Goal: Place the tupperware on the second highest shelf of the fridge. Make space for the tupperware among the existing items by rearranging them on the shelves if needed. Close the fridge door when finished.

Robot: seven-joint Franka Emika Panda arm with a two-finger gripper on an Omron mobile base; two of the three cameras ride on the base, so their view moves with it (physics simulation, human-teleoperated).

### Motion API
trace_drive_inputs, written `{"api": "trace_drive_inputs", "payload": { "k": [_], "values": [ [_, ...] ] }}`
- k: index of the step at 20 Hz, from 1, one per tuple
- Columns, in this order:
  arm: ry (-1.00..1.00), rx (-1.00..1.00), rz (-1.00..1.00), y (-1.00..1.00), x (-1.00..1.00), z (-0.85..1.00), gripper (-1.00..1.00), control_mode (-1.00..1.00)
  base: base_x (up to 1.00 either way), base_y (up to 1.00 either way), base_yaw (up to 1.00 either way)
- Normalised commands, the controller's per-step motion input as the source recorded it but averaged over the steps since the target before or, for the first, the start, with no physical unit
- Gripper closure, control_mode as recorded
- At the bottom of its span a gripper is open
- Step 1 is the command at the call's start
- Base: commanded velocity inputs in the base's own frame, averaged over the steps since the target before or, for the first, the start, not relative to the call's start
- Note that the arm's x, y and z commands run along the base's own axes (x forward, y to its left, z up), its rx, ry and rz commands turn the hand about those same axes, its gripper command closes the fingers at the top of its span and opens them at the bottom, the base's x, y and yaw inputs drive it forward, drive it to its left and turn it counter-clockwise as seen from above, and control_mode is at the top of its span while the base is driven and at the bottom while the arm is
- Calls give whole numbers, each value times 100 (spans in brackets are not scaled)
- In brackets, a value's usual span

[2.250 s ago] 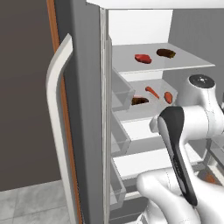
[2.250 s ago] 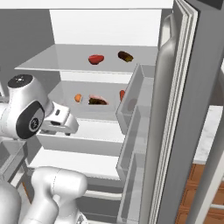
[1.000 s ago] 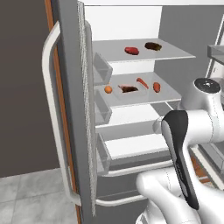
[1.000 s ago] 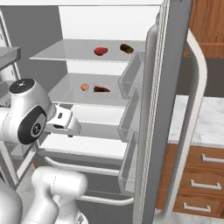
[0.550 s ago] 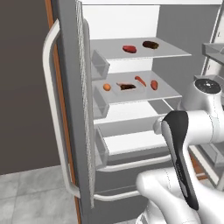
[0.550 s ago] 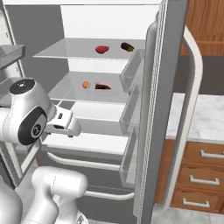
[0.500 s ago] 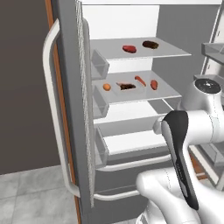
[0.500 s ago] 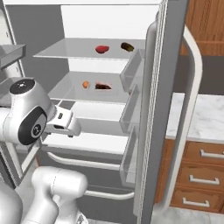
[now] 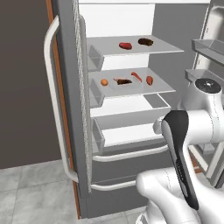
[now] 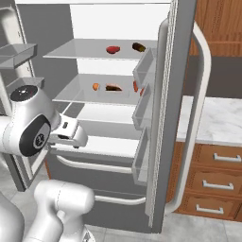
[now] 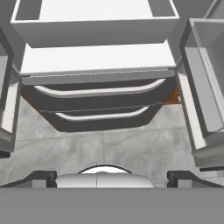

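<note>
A home kitchen, folks.
The open fridge (image 10: pixel 163 94) stands beside wooden drawers (image 10: pixel 215 182) under a marble counter (image 10: pixel 212 120); grey floor tiles (image 9: pixel 35 192) lie below it.

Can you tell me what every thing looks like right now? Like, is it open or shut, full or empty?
fridge: both doors open.
second highest shelf: holds the tupperware and small food lumps.
tupperware: resting flat on that shelf, food inside.
top shelf: holds two food lumps, red and dark.
lower drawers: shut.
gripper: fingers wide apart, holding nothing.
</note>
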Motion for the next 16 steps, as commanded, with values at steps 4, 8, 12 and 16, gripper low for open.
{"api": "trace_drive_inputs", "payload": {
  "k": [4, 8, 12, 16],
  "values": [
    [0, 0, 0, 0, 4, 0, -100, -100, 2, 0, -1],
    [0, 0, 0, 0, 14, 0, -100, -100, 0, 0, 0],
    [0, 0, 1, 0, 1, 0, -100, -100, 0, 0, 0],
    [-4, -2, 17, 11, -5, 0, -100, -100, 0, 0, 0]
  ]
}}
